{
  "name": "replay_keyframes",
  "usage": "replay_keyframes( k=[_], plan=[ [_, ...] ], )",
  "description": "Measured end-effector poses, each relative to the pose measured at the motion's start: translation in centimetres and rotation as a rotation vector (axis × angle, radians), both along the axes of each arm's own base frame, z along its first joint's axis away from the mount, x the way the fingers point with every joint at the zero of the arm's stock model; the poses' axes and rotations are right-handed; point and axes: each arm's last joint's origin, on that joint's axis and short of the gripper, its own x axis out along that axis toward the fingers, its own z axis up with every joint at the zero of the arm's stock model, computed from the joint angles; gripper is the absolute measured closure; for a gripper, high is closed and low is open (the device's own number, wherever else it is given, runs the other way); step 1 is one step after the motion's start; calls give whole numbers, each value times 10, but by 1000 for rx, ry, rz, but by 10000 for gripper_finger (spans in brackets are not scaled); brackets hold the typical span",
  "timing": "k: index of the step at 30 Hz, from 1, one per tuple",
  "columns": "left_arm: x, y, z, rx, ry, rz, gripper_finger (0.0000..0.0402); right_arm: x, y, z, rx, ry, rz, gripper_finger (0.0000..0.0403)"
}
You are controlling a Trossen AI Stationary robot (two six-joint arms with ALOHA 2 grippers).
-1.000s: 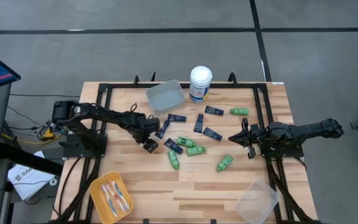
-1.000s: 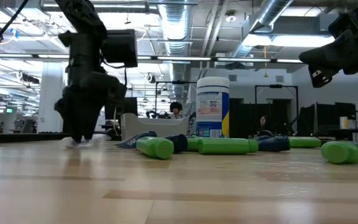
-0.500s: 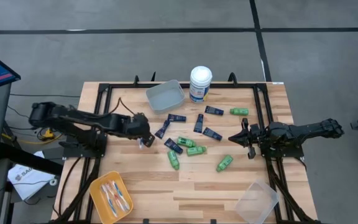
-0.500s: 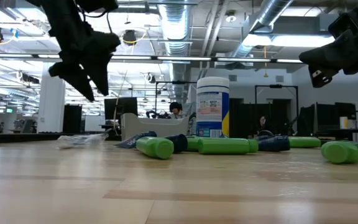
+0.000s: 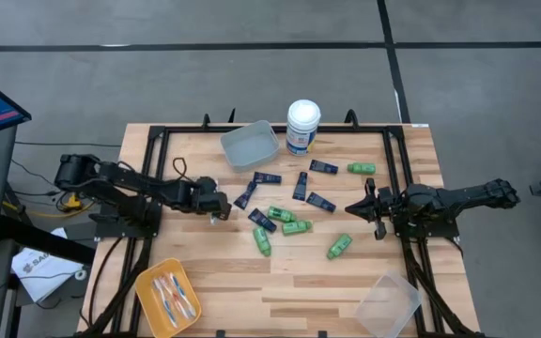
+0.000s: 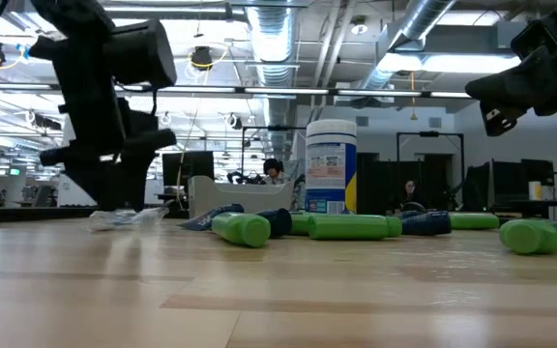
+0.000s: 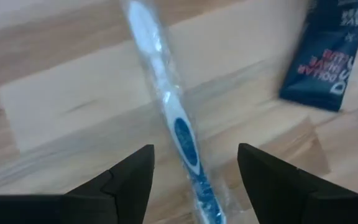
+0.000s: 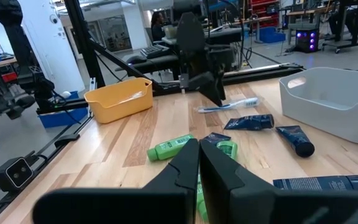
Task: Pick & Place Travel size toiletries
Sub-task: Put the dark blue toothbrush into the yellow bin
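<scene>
A light-blue-and-white toothbrush (image 7: 178, 121) in a clear wrapper lies flat on the wooden table (image 5: 214, 282), left of the pile. My left gripper (image 7: 196, 152) is open and points steeply down over it, one finger on either side of the handle; I see no touch. In the right wrist view the left gripper (image 8: 211, 92) stands just above the toothbrush (image 8: 229, 106). Green bottles (image 5: 296, 227) and navy tubes (image 5: 301, 186) lie scattered mid-table. My right gripper (image 5: 353, 210) is shut and level, above the table's right side.
An orange tray (image 5: 150, 282) holding toothbrushes stands at the near left. A grey bin (image 5: 249, 144) and a tall white canister (image 5: 302, 127) stand at the far edge, and a clear bin (image 5: 388, 305) at the near right. Bare wood lies between the left gripper and the orange tray.
My left gripper has risen off the table, drawn back a little toward the left edge and rolled its wrist, then come down again over the toothbrush. The toothbrush lies on the table where the gripper stood a second ago. Its finger gap looks unchanged.
</scene>
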Motion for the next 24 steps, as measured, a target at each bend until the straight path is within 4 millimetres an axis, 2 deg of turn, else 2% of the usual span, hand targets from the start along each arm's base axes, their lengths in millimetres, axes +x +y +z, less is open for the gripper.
replay_keyframes(
  k=[8,11,14,20,24],
  plan=[
    [6,-1,-24,-29,94,-10,174,0,0,0,0,0,0,397],
    [7,-2,-26,-26,108,-15,188,0,0,0,0,-1,0,397],
    [6,-2,-24,-35,97,-17,225,0,0,0,0,-1,0,397],
    [3,-2,-16,-36,56,-17,327,0,0,0,0,-1,0,397],
    [3,-3,-6,-61,7,-79,377,0,0,0,0,-1,0,397]
  ],
)
